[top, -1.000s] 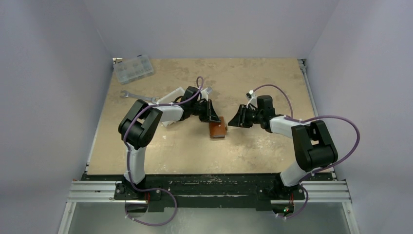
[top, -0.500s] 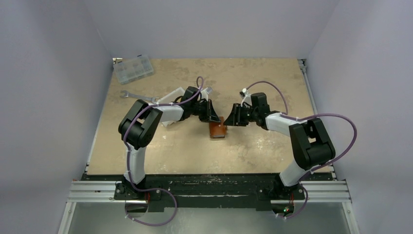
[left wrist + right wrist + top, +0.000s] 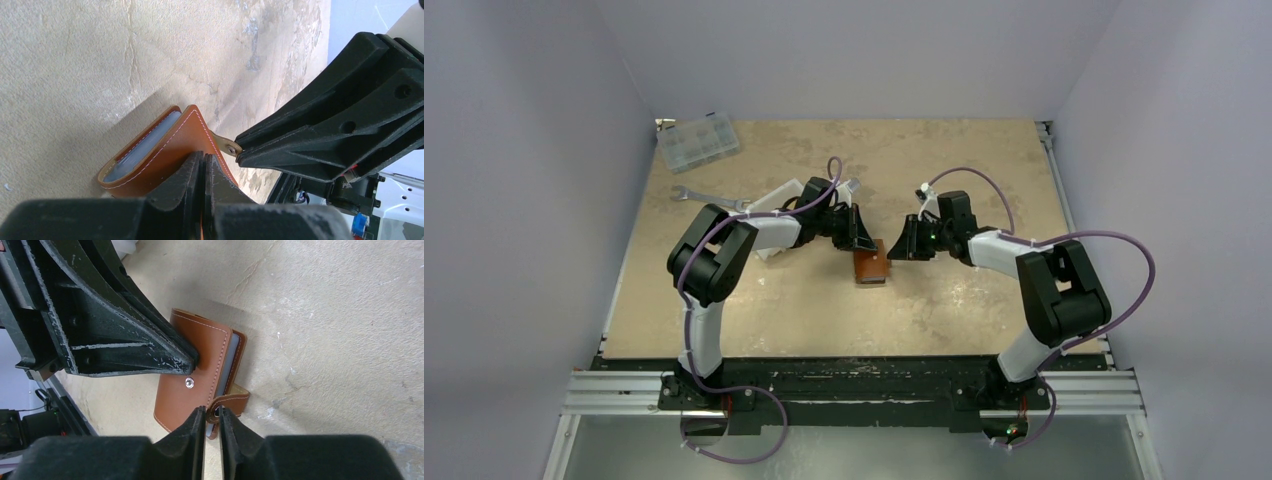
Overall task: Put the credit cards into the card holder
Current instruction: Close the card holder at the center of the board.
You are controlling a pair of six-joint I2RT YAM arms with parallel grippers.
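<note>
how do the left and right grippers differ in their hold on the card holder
The left gripper clamps the brown cover of the card holder, jaws fully shut; the right gripper is still closing on its thin snap strap, jaws a slit apart. The left gripper is on its left side, the right gripper on its right. Only the left one holds the card holder so far.

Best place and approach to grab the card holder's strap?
Pinch the strap at its free rounded end, near its snap, across its thin faces. Come from the open edge of the card holder, where the strap curls off unfastened; the left gripper pins the cover on the other side.
</note>
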